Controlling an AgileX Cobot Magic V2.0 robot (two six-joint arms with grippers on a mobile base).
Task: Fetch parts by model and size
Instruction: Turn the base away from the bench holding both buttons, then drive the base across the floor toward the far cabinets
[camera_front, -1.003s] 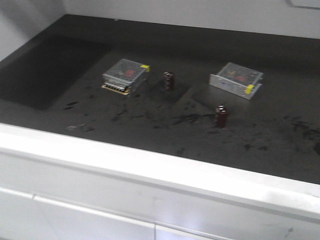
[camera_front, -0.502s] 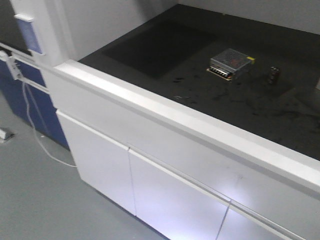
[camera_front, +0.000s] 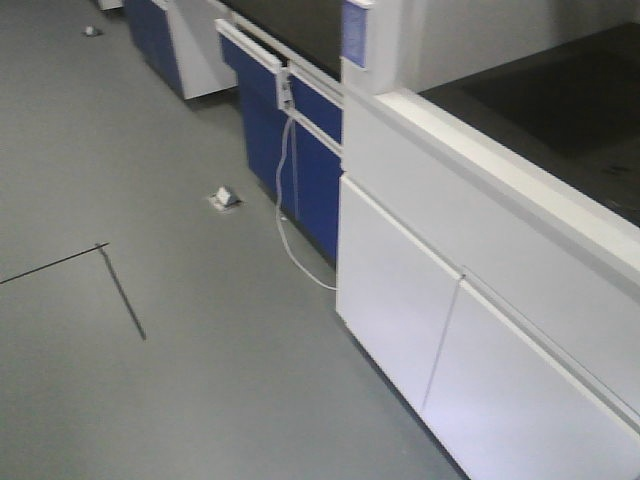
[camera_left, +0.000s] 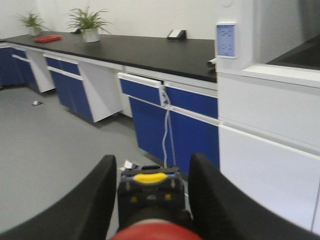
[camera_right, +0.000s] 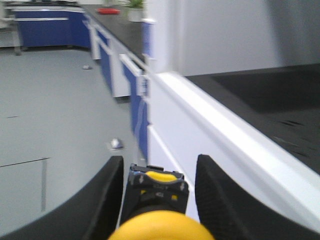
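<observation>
Beside white cabinets, grey floor | left jaws hold red-capped switch | right jaws hold yellow-capped switch

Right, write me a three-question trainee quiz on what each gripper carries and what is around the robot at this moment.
1. True or false: the left gripper holds a switch with a yellow cap.
2. Pick one. What hangs down the front of the blue cabinet? A: a white cable. B: a towel. C: a chain.
3. Fill the gap: the right gripper holds a switch whose cap is ____.

Key
1. False: it holds the red-capped switch.
2. A.
3. Yellow.
</observation>
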